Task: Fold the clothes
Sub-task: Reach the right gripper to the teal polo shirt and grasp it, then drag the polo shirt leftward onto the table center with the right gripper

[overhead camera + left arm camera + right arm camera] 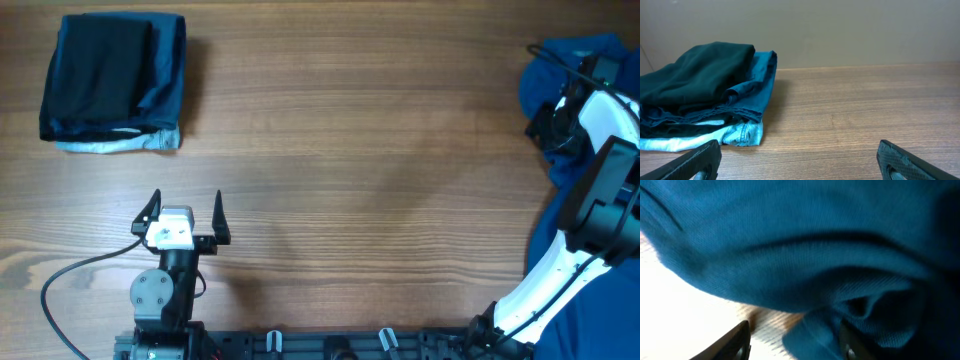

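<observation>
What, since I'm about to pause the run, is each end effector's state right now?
Left end effector: open, empty.
Right end effector: blue shirt fabric between its fingers; grip cannot be told.

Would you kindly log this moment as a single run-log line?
left gripper open, empty | right gripper in crumpled medium-blue soft-fabric polo shirt, grip unclear | shirt not yet folded

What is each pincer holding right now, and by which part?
Left pincer is open and holds nothing. Right pincer straddles a fold of the blue shirt; whether it grips, and which part, cannot be told.
</observation>
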### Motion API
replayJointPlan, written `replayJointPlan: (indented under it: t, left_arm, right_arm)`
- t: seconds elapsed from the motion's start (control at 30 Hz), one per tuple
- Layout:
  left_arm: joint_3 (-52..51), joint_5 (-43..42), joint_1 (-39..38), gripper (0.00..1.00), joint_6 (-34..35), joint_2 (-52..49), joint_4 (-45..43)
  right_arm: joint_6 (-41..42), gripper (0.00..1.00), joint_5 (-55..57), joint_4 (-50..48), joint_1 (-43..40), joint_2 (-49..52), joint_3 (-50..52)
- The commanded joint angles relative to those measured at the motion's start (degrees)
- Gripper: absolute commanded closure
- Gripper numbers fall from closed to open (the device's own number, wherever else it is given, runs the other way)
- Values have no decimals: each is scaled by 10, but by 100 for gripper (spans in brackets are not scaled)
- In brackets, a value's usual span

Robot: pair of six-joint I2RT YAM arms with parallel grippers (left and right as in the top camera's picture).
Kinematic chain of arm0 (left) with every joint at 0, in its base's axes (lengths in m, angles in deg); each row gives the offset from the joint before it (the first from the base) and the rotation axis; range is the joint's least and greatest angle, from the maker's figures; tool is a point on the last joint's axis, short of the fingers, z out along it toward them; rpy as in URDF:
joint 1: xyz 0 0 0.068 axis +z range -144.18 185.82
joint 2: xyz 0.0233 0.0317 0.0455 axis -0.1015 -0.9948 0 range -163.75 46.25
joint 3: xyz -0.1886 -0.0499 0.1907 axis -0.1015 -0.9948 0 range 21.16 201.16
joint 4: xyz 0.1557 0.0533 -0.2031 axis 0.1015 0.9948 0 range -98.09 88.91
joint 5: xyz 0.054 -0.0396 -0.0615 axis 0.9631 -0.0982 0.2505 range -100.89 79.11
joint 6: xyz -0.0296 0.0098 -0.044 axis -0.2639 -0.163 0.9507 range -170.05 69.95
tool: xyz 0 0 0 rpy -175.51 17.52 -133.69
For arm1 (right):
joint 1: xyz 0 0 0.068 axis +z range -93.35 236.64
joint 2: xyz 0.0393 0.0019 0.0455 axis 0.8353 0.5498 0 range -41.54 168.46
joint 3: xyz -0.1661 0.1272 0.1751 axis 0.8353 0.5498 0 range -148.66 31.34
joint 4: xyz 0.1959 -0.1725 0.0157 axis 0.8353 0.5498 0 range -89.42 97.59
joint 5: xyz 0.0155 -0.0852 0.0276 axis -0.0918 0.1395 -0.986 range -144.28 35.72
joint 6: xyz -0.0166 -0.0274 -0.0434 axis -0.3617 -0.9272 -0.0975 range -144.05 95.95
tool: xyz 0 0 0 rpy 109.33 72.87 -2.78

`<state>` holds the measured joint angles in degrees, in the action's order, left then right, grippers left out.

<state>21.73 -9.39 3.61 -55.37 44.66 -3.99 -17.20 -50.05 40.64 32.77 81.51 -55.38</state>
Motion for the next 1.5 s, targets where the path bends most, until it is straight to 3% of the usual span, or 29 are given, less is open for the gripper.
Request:
replayJointPlan:
  t: [0.0,0.13,0.27,0.47,0.67,0.8,0.87,1.17,1.3,1.47]
  left_arm:
    - [-2,5,-1,0,-6,3,0]
    - [-2,5,-1,0,-6,3,0]
    - [-2,5,-1,0,-6,3,0]
    - [-2,5,-1,0,-6,3,0]
    - [-2,5,-1,0,-6,3,0]
    - [-2,5,-1,0,-6,3,0]
    - [-2,5,-1,0,-6,3,0]
    - [-2,5,-1,0,-6,3,0]
    - [-2,5,-1,0,-6,3,0]
    - [-2,5,-1,0,-6,3,0]
  right_arm:
    - [23,43,-13,-20,-4,13,42]
    - [23,53,-103,-46,1,13,69]
    - [21,53,-176,-43,52,12,69]
    - [24,54,-185,-54,202,12,69]
    - [78,53,-189,-93,381,12,59]
    - [79,52,-221,-156,478,12,53]
    - [38,44,-206,-156,505,12,33]
    - [9,32,-181,82,462,-27,-203]
    - [37,28,-141,151,403,-76,-221]
    - [38,4,-100,236,278,-143,-221]
